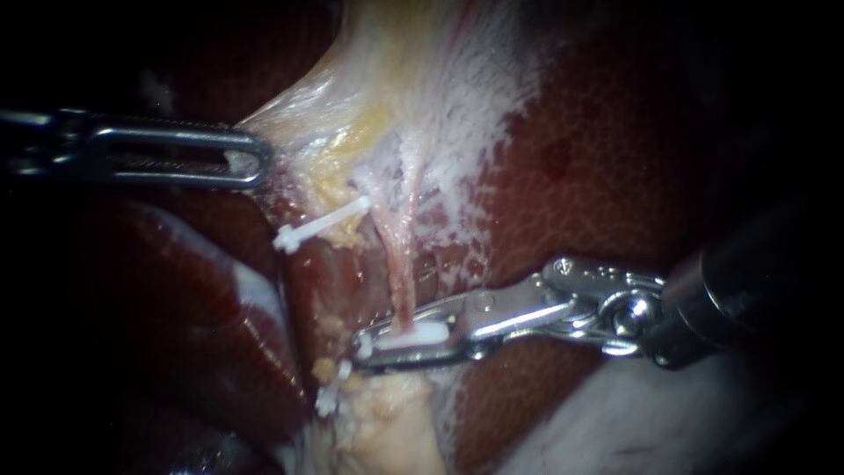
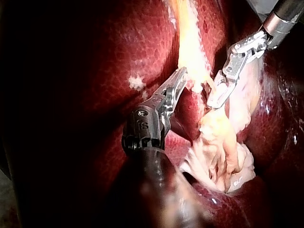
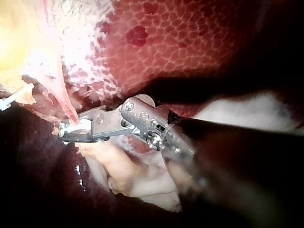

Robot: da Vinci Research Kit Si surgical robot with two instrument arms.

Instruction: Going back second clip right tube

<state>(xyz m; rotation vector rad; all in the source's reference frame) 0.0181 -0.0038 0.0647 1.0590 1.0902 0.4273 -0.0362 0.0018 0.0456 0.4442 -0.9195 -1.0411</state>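
Note:
A thin pink tube, the right tube [image 1: 400, 264], runs down from the pale, yellowish tissue [image 1: 387, 105]. My right instrument [image 1: 374, 343] comes in from the right, and its jaws stand across the tube's lower end, shut on a white clip [image 1: 420, 334]. The right wrist view shows the same clip [image 3: 78, 126] between those jaws [image 3: 69, 133], under the tube [image 3: 64, 102]. My left instrument [image 1: 251, 158] is up on the left, with its slotted jaws shut on the edge of the pale tissue. In the left wrist view its tip [image 2: 179, 78] lies against yellow tissue.
Another white clip [image 1: 321, 224] lies slanted to the left of the tube, and a third [image 1: 332, 391] sits lower down by yellow fat. Dark red liver [image 1: 615, 158] surrounds the field. Pale tissue [image 1: 633, 422] lies under the right shaft.

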